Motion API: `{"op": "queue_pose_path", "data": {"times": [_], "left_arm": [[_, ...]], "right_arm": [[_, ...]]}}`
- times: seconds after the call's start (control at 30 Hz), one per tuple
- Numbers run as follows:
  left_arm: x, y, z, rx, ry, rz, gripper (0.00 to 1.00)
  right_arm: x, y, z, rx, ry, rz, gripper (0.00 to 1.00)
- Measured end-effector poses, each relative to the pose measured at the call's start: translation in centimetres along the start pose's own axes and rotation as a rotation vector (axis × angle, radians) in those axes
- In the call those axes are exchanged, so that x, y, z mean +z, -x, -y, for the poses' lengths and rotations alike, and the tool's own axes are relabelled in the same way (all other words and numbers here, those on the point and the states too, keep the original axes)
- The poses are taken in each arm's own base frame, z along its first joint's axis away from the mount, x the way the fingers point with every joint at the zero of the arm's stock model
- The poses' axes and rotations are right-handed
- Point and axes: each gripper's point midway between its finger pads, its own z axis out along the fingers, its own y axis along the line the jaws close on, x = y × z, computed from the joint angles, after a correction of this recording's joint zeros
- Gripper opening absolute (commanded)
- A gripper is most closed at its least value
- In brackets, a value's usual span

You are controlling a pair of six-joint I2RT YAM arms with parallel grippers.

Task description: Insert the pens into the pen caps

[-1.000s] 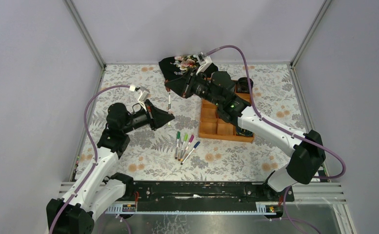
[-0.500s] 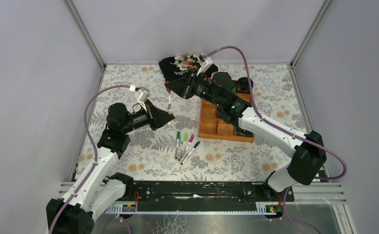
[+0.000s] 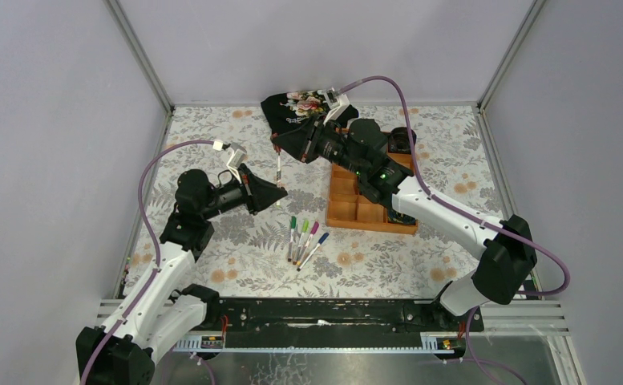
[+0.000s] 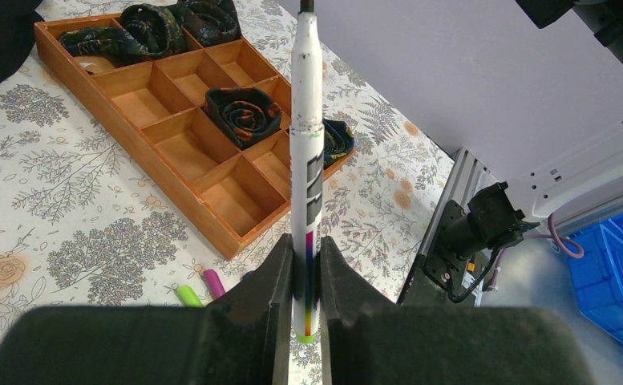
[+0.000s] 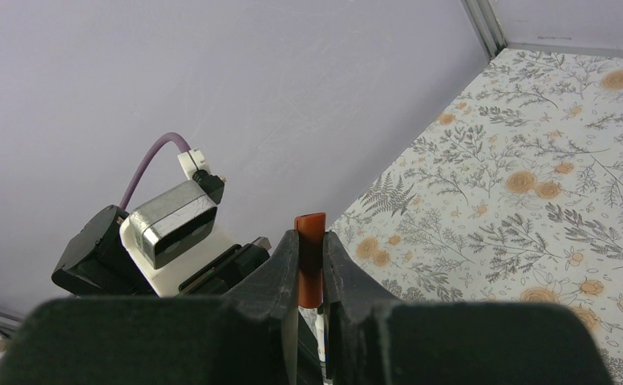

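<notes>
Mid-frame from above: left gripper clamped on white pen, right gripper clamped on dark red cap — tip at mouth. Skewed push likely to jam or slip.

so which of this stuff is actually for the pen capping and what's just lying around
For the job:
pen in the left tool
red cap in the right tool
four pens on the table

Just lying about:
wooden tray with rolled fabric
black floral cloth
</notes>
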Motion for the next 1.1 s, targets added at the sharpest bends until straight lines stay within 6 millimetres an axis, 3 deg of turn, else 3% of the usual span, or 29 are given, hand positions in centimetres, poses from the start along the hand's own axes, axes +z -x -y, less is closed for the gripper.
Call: {"op": "queue_pose_path", "data": {"times": [0.57, 1.1], "left_arm": [[-0.1, 0.0, 0.1, 0.001, -0.001, 0.001, 0.00], [-0.2, -0.2, 0.1, -0.016, 0.000, 0.006, 0.00]], "right_arm": [[0.0, 0.0, 0.0, -0.001, 0.002, 0.001, 0.00], [0.1, -1.5, 0.8, 0.005, 0.009, -0.026, 0.00]]}}
